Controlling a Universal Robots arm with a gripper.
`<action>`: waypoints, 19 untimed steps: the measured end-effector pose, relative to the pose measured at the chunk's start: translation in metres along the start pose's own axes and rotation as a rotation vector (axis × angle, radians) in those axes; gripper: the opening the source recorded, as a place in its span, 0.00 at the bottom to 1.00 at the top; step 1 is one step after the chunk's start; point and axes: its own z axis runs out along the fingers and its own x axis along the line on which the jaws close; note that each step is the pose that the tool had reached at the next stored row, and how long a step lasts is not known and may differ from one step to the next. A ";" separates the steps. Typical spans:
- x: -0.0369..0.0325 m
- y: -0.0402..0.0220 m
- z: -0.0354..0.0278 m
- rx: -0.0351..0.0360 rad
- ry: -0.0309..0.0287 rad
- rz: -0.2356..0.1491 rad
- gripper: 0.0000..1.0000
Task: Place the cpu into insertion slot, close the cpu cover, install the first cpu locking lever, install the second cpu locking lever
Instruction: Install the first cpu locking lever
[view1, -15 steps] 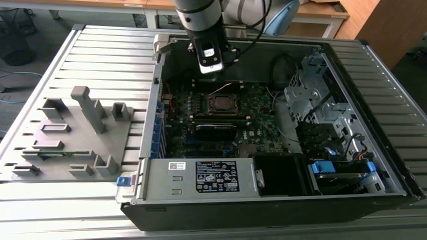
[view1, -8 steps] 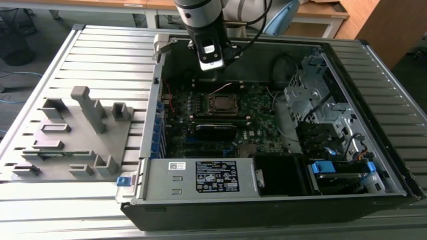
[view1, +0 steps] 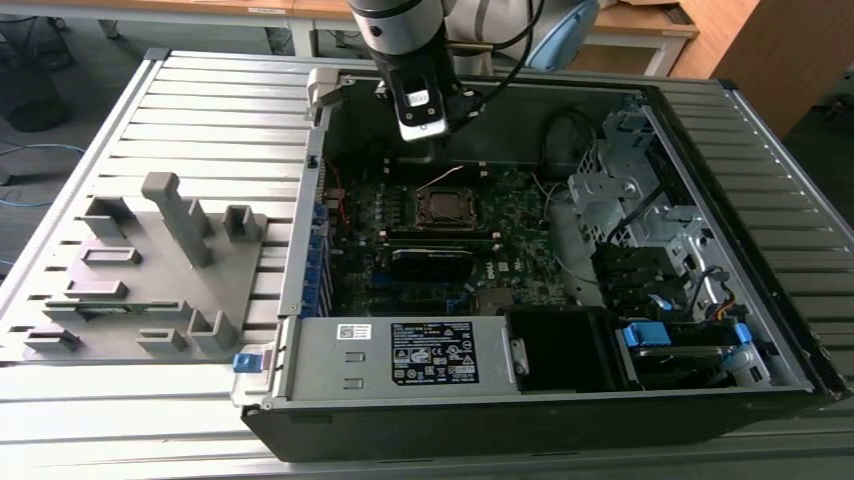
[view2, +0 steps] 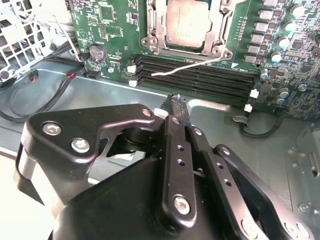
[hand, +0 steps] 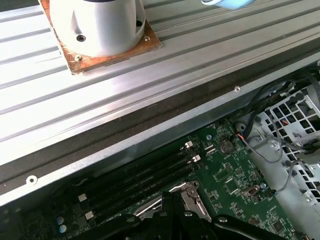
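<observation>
Second wrist view: cpu (view2: 189, 22) partly cut off, under cpu cover (view2: 182, 48) — jaws together, holding nothing.

We're looking past the black gripper (view2: 176, 100), its fingertips pressed together with nothing between them, poised beside the grey case wall just short of the green motherboard (view2: 115, 20). Beyond the tips run the long black memory slots (view2: 200, 77), and a thin silver locking lever (view2: 190, 66) lies slanted across them. Further on, the cpu (view2: 192, 20) sits in its socket, the cpu cover (view2: 153, 25) framing it. A coin battery (view2: 96, 50) sits off to one side.
</observation>
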 end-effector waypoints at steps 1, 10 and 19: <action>0.0001 -0.0001 0.0004 -0.0002 0.0000 0.000 0.10; 0.0007 -0.0014 0.0037 -0.0003 -0.0008 0.000 0.10; 0.0017 -0.0035 0.0089 -0.0009 -0.0018 0.000 0.10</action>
